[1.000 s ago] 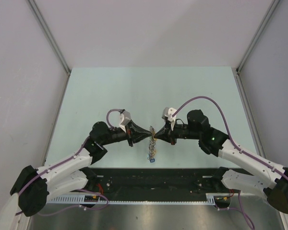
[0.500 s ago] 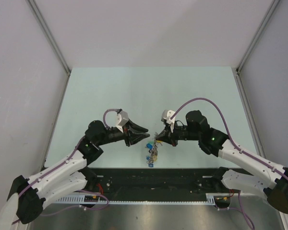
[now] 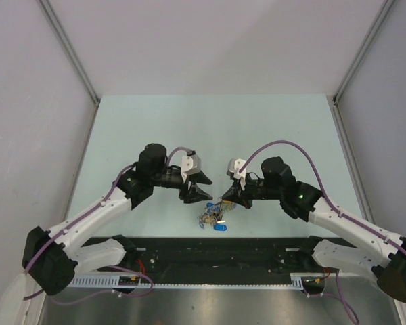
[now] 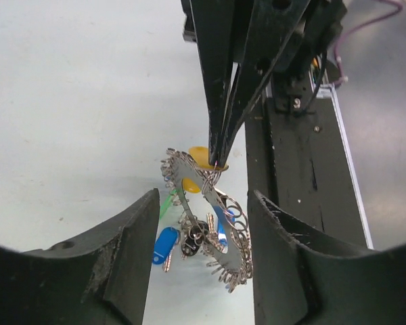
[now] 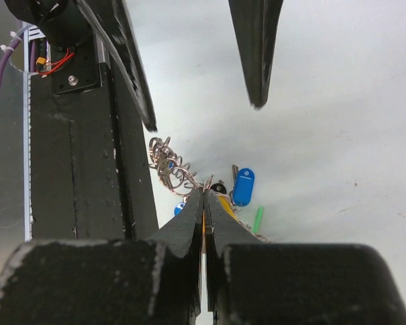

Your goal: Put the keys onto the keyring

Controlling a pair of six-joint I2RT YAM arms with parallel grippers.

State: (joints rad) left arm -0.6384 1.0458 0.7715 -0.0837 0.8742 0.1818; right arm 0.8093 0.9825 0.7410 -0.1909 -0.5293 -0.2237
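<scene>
Heads up, your left gripper [image 3: 199,194] has let go of the keyring [image 3: 212,214]. A second ago it was pinching the ring's left edge. Now its fingers are spread and it sits just off the ring's far-left side, not touching. The left arm swung too, with its elbow now further out to the ring's far left. The ring has turned: it was hanging edge-on as a thin line, and now it's hanging less edge-on below your right gripper [image 3: 224,202], which dipped a touch with it. The blue key [image 3: 220,227] shifted to the ring's near-right.
</scene>
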